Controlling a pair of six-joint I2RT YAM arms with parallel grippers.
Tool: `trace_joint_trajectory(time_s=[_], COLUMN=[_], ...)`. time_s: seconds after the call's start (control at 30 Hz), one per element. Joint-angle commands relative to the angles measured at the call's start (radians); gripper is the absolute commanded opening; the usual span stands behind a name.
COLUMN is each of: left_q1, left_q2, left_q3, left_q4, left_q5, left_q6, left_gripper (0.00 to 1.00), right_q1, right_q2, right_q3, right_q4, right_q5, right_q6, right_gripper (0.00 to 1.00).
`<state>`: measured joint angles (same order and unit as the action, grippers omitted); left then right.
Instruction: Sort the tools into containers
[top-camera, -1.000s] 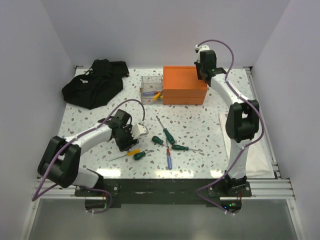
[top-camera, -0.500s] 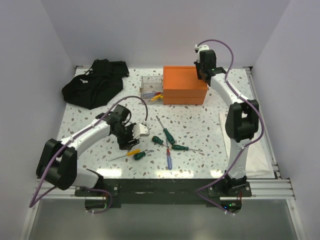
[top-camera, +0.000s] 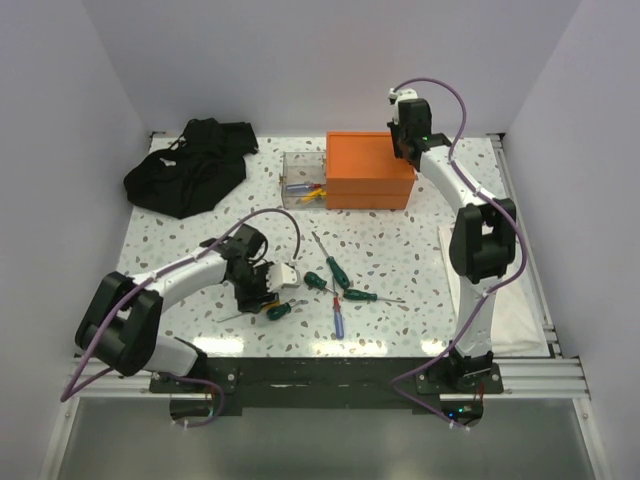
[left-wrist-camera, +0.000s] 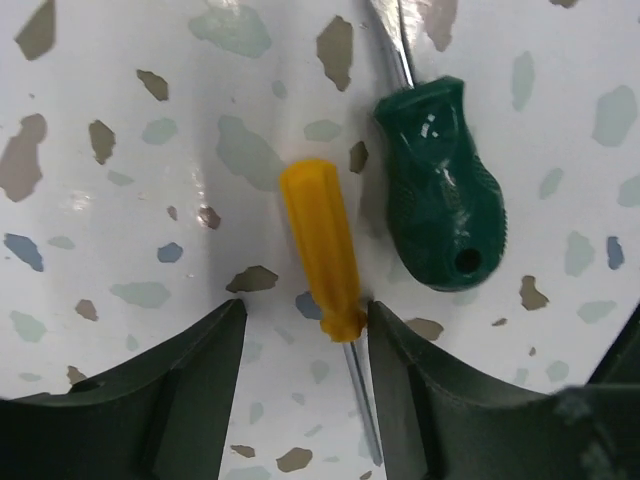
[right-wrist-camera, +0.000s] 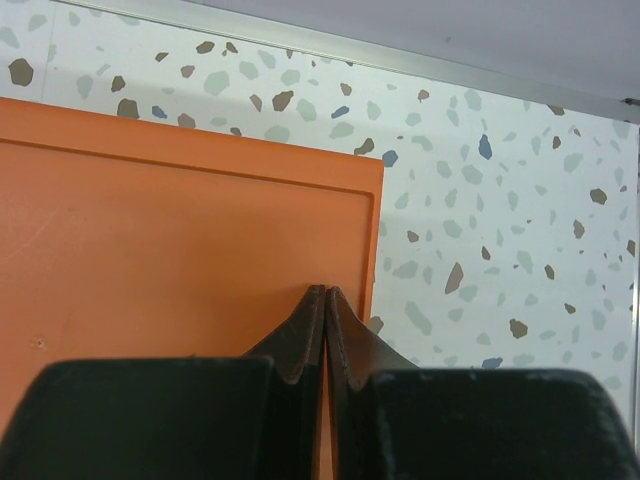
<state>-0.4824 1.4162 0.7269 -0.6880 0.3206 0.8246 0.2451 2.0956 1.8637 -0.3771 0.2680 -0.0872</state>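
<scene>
Top view: the orange box (top-camera: 370, 170) stands at the far side of the table, with the clear bin (top-camera: 303, 180) touching its left wall and a few tools already inside. The loose screwdrivers (top-camera: 333, 265) lie on the near side of the box, between it and the arm bases. The left gripper (top-camera: 262, 290) is down at the leftmost of them, just beside a stubby green screwdriver (top-camera: 280, 309). The right gripper (top-camera: 405, 140) sits over the box's far right corner, so the left arm is much the nearer to the loose tools. A black cloth (top-camera: 190, 165) is heaped well to the left of the box.

Left wrist view: the jaws are spread. The yellow screwdriver (left-wrist-camera: 322, 250) lies flat on the table in the gap, its shaft running back between the fingers (left-wrist-camera: 150, 410). Its long axis runs nearly along the fingers, so it crosses the closing line. It sits off centre, its shaft end just beside the right-hand finger, and most of the handle lies beyond the tips. The green handle is just beside it, outside the jaws. By my judgement, the gripper can close on the handle from where it is.

Right wrist view: the jaws are pressed together and hold nothing, poised over the box's flat top near its right edge
</scene>
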Motion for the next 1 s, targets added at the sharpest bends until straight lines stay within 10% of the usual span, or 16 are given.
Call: trace_joint_trajectory(time_s=[0.0,0.17,0.5,0.97], left_q1=[-0.035,-0.027,0.231,0.228], left_q2=[0.078,0.052,0.049,0.577], left_q3=[-0.006,0.020,0.391,0.931], left_q4=[0.154,0.163,0.102,0.729], left_q5=[-0.138,-0.120,0.139,0.150], left_q6=[-0.133,-0.142,-0.074,-0.898], left_gripper=[0.48,0.00,0.00,0.00], right_q1=[0.005,0.005,0.005,0.005], right_q2=[0.107,0.106,0.116,0.135], right_q3=[-0.034,-0.032,-0.024,-0.005], right_q4=[-0.197,-0.195,-0.174,-0.172], right_q5=[-0.046,-0.038,-0.033,-0.024], right_q6=[0.014,0.009,0.007,-0.003], right_gripper=[0.02,0.02,0.02,0.02])
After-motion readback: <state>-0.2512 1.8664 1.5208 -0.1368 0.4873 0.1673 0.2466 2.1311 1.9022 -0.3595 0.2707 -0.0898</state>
